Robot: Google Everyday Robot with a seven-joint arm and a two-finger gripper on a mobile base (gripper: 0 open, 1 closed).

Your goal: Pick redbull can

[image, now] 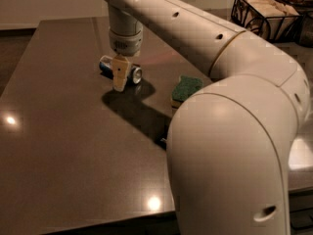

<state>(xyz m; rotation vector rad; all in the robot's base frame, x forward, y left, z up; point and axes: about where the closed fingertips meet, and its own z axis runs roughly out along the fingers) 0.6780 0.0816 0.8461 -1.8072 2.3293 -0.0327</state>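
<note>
Hanging at the can (133, 74) lying on the tabletop (58, 131), hand (120, 80) is overlapping it; open or closed: cannot tell.

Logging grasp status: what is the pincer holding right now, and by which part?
Cannot tell. The pincer sits at the middle of the redbull can, which lies sideways on the table.

We've got the tan gripper (119, 82) toward the far edge of the dark brown table (58, 131), at the blue-and-silver redbull can (131, 73); the sponge (186, 88) is green over yellow.
</note>
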